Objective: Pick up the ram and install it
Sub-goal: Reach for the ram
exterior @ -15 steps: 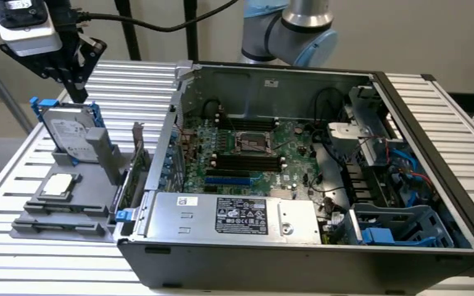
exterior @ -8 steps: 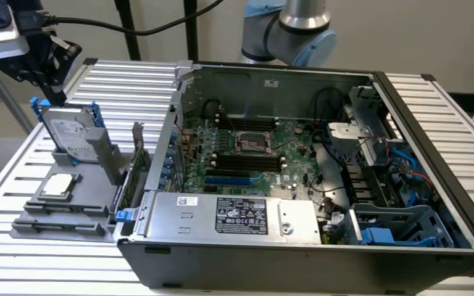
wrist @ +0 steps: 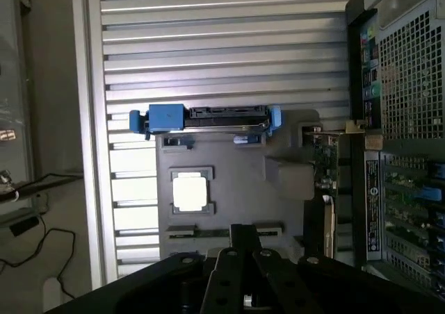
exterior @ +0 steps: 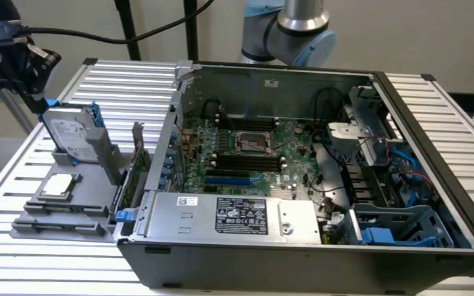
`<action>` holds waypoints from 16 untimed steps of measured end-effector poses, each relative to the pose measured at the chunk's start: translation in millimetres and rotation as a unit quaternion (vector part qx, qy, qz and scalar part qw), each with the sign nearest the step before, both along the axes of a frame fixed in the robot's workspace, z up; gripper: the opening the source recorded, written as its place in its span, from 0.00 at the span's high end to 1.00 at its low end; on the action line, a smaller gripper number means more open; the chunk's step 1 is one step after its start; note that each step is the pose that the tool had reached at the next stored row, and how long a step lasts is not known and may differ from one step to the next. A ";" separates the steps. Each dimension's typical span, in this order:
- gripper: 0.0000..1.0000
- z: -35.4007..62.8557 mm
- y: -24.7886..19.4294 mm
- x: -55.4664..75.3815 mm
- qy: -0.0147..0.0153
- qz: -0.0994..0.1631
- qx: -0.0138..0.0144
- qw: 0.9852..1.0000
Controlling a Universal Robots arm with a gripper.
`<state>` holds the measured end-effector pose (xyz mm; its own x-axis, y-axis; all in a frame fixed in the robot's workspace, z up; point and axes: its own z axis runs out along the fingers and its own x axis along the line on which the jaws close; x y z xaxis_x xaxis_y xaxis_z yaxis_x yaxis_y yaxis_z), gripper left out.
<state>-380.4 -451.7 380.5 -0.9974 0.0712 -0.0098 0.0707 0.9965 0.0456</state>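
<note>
Wrist view looked down on the grey fixture (wrist: 229,182) lying on the slatted tabletop (wrist: 208,43). The fingers (wrist: 240,239) were pressed together, holding nothing, and hung over a slot on the fixture's side away from the hard drive (wrist: 208,117). In that slot a dark narrow stick stood on edge. I took it for the ram (wrist: 198,234), though little of it was clear. The processor (wrist: 190,192) sat at the fixture's middle.

By my judgement the work stood at the approach, with the pickup not yet made. A grasp called for the fingers to be spread first and set across the stick's thin faces. The computer case (exterior: 303,265) beside the fixture stood open.
</note>
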 end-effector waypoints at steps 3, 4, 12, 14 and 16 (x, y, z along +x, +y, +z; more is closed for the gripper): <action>0.89 -1.6 -9.5 -1.2 0.004 0.000 0.000 1.000; 0.89 -2.1 -12.9 -1.4 0.005 0.000 0.000 1.000; 0.89 -6.3 -44.0 -1.8 0.015 0.000 0.000 1.000; 0.89 -7.4 -51.6 -1.8 0.016 0.000 0.000 1.000; 0.89 -8.2 -57.7 -1.8 0.017 0.000 -0.001 1.000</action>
<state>-382.2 -509.4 372.3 -0.9972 0.0712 0.0243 0.0722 0.9965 0.0421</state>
